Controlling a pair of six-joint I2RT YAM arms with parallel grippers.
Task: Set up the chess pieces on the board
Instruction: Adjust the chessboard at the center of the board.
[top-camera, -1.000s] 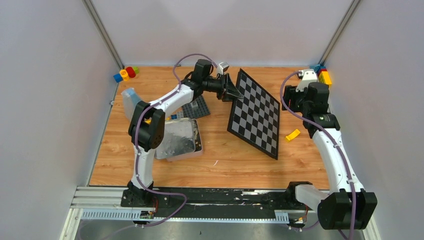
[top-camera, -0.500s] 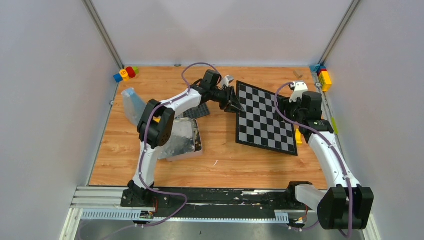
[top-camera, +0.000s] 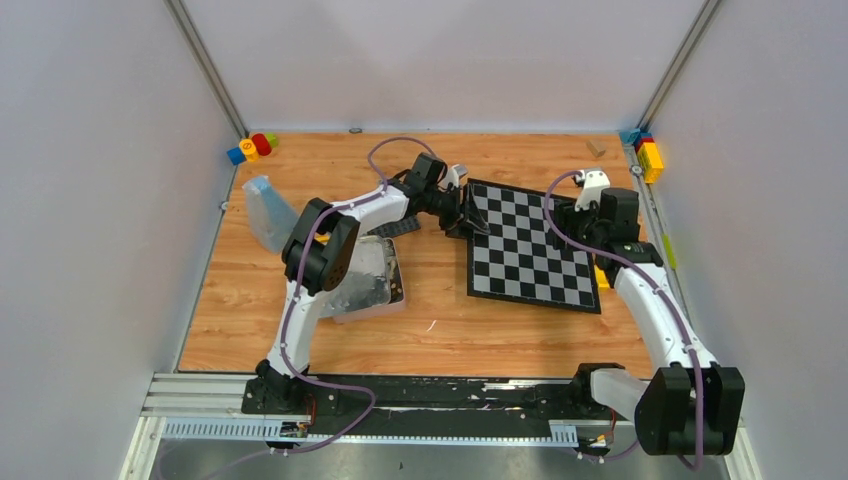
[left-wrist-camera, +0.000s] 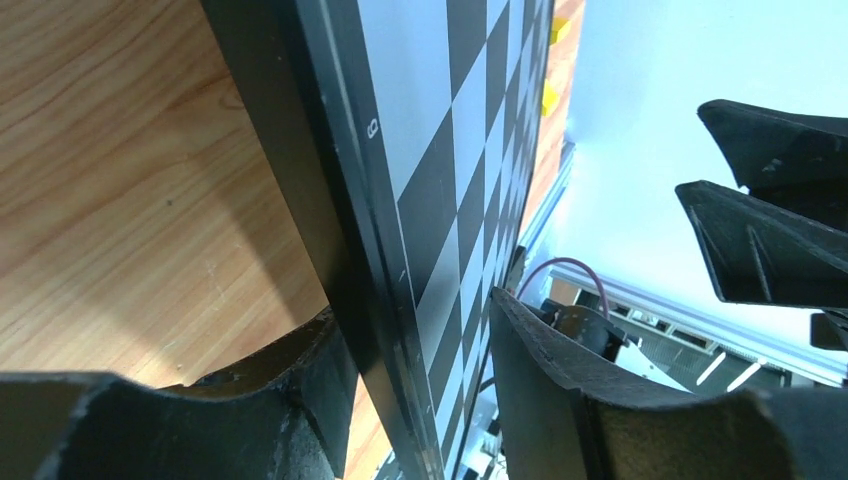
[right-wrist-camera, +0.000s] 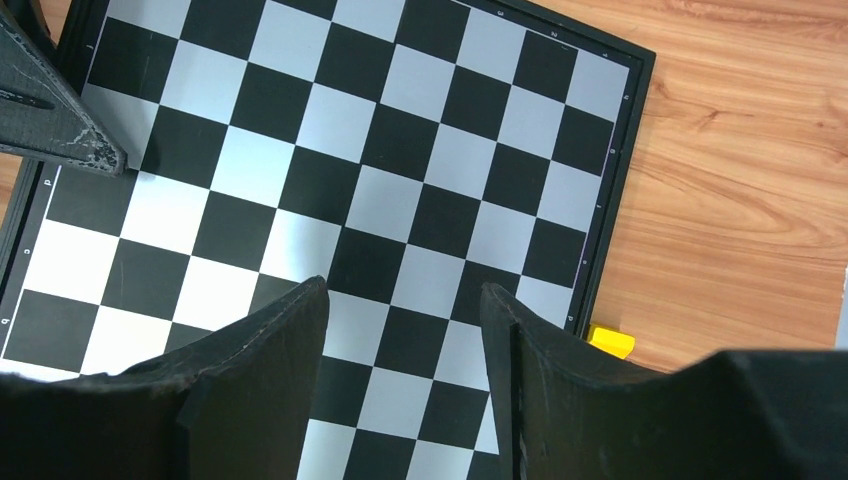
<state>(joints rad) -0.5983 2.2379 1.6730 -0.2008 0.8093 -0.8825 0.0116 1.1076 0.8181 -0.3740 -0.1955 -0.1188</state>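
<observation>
While the wooden table (top-camera: 440, 310) carries everything, the chessboard (top-camera: 530, 250) is the largest thing on it. It lies right of centre with its black and silvery checks facing up and its edges slightly skewed to the table's.

The left gripper (top-camera: 468, 213) is near the middle of the board's left edge. In its wrist view one finger sits under the black border and the other over the checks, so the jaws straddle the edge. They do not pinch the border but merely flank it.

The right gripper (right-wrist-camera: 405, 288) hangs over the far-right part of the board. Its fingers are parted, only checks show between them, and it holds nothing.

A shiny metal tin (top-camera: 350, 285) sits left of the board and apart from it, beside the left arm. Beyond the tin, a dark grey studded baseplate (top-camera: 402, 224) shows partly under that arm.

A yellow brick (right-wrist-camera: 610, 341) lies just beside the board's right edge. Clusters of coloured bricks sit in the far-left corner (top-camera: 250, 148) and the far-right corner (top-camera: 650, 155).
</observation>
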